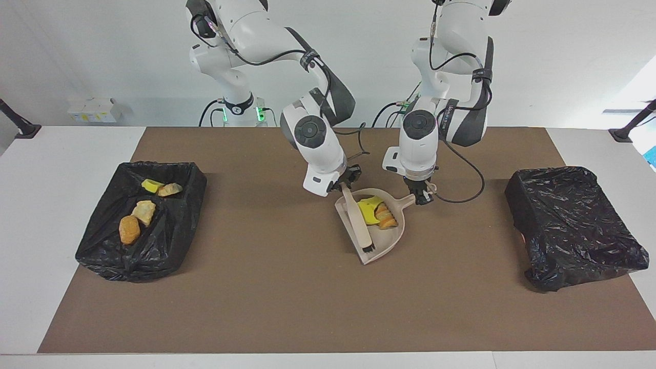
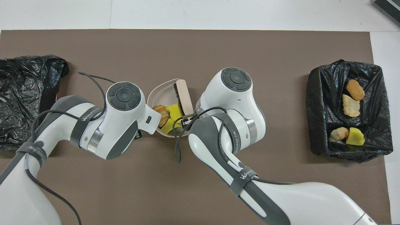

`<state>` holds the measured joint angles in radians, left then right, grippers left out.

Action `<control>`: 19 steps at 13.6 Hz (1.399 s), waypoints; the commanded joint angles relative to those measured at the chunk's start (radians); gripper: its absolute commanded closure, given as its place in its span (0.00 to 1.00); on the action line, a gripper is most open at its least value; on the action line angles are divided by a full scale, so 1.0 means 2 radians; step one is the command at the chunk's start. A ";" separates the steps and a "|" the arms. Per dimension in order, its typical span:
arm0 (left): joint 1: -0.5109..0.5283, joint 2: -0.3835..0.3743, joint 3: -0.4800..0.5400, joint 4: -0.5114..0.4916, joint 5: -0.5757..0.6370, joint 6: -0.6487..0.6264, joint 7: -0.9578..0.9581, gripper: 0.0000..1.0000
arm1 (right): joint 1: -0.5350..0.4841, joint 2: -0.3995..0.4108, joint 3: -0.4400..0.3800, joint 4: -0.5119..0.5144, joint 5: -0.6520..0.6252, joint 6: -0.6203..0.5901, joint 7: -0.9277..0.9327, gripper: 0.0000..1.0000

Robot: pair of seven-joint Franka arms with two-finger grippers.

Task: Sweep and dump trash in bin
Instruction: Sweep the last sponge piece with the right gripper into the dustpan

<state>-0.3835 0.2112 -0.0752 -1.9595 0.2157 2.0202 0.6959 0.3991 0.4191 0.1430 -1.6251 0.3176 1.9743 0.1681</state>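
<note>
Beige dustpan (image 1: 383, 241) holding trash (image 1: 378, 211)

Three trash pieces (image 1: 378, 211) in dustpan (image 1: 392, 241); four (image 1: 137, 215) in black-lined bin (image 1: 174, 241).

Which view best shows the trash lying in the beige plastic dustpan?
The facing view: the beige plastic dustpan lies open, with yellow foam and tan lumps unobstructed. Overhead, the arms' white wrists cover part of the pan and its trash.
</note>
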 commanded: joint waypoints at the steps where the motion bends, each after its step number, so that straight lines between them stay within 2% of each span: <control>1: 0.007 -0.017 0.001 -0.021 0.004 0.010 0.022 1.00 | -0.026 -0.035 0.000 -0.009 0.007 -0.031 -0.003 1.00; 6: 0.025 -0.014 0.001 -0.020 0.004 0.024 0.083 1.00 | -0.038 -0.075 -0.002 -0.009 -0.041 -0.084 -0.002 1.00; 10: 0.028 -0.013 0.002 -0.020 0.004 0.030 0.098 1.00 | -0.023 -0.085 0.001 -0.031 -0.041 -0.062 0.021 1.00; 13: 0.035 -0.012 0.002 -0.021 0.004 0.037 0.111 1.00 | 0.015 -0.084 0.003 -0.088 -0.032 0.026 0.057 1.00; 16: 0.042 -0.011 0.002 -0.022 0.004 0.042 0.119 1.00 | 0.047 -0.069 0.003 -0.123 -0.032 0.098 0.110 1.00; 19: 0.043 -0.013 0.002 -0.029 0.004 0.049 0.120 1.00 | 0.059 -0.084 0.004 -0.139 -0.031 0.053 0.122 1.00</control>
<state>-0.3080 0.2110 -0.0696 -1.9745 0.2157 2.0825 0.9246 0.5157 0.2970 0.1480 -1.8696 0.2521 2.1294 0.3854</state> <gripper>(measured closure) 0.687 0.740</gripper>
